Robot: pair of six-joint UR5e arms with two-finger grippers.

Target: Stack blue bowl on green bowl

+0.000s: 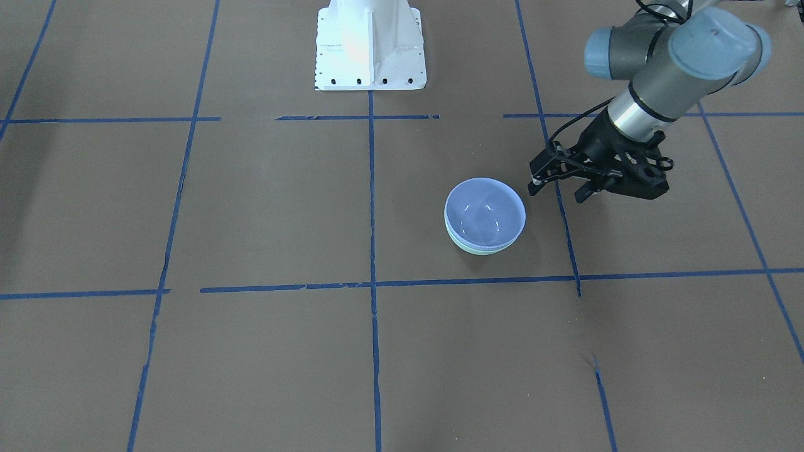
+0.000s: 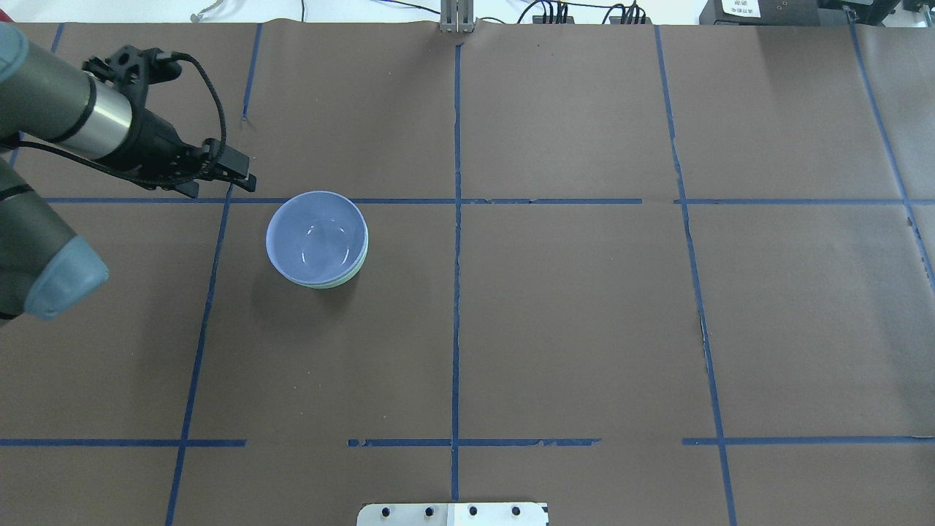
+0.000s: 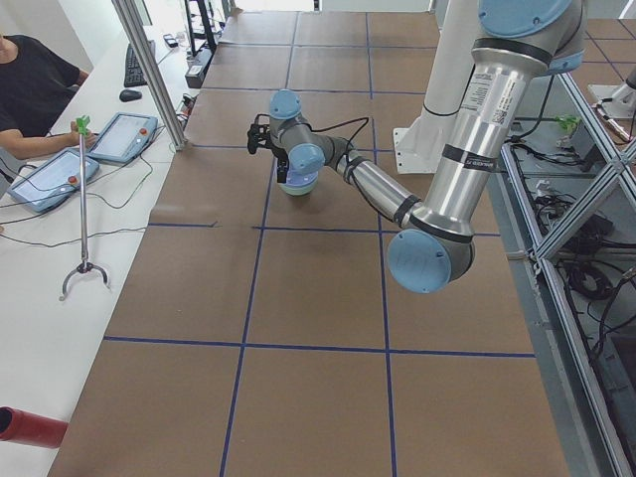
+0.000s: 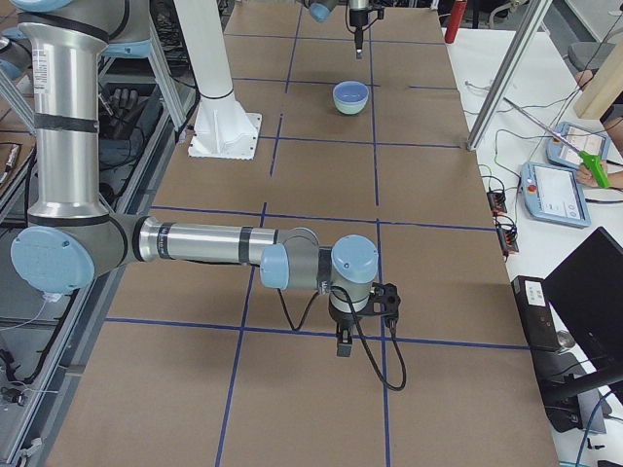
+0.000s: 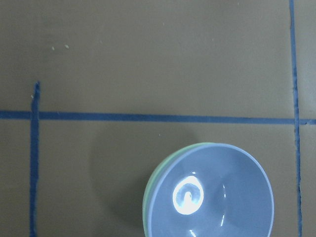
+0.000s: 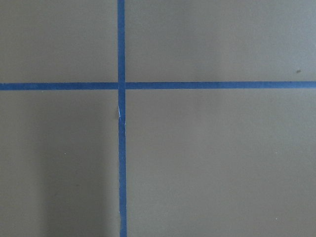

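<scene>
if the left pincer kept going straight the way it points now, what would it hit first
Most likely the blue bowl, nested in the green bowl: the open left pincer slants down toward that stack. Depth is unclear, so it may meet the table just short of it instead.

Mostly hidden
The green bowl (image 1: pixel 470 248) lies nearly buried under the blue bowl (image 1: pixel 485 212) — only a rim sliver shows; my right gripper (image 4: pixel 343 345) — too small to read.
</scene>
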